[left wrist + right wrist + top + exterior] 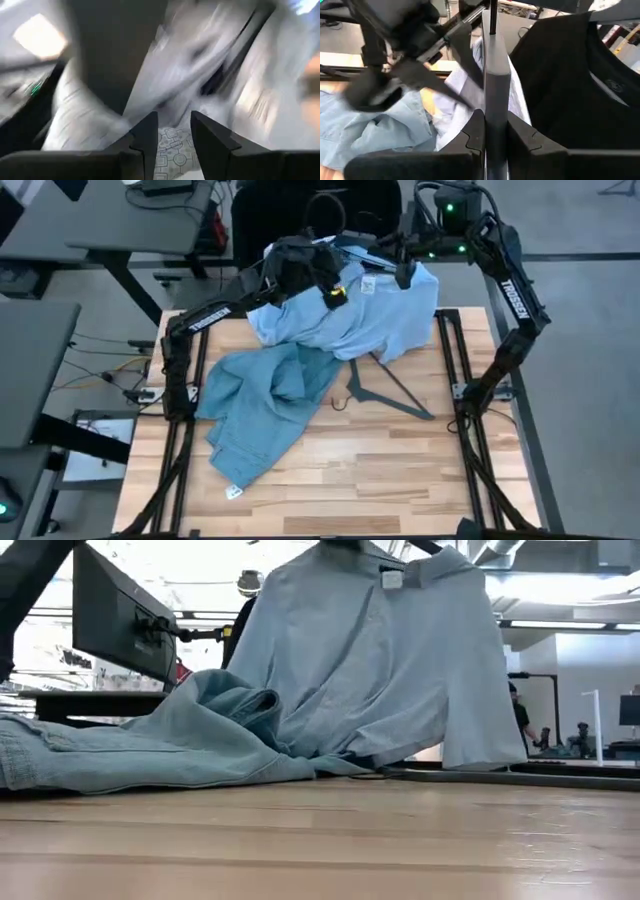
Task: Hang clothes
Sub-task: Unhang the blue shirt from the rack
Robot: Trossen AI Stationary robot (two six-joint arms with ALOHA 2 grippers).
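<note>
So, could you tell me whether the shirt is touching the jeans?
Touching: in the low view the shirt hangs down with its hem draped against the jeans heaped beside it.

The word "TROSSEN" is printed in white capitals along the forearm of the right arm (516, 288) in the high view, and the same white lettering is carried on the left arm (207, 318), where it is too small to be read with certainty. A white tag (391, 579) at the collar of the pale blue shirt (385, 660) and a tag on the jeans (234, 492) cannot be read
</note>
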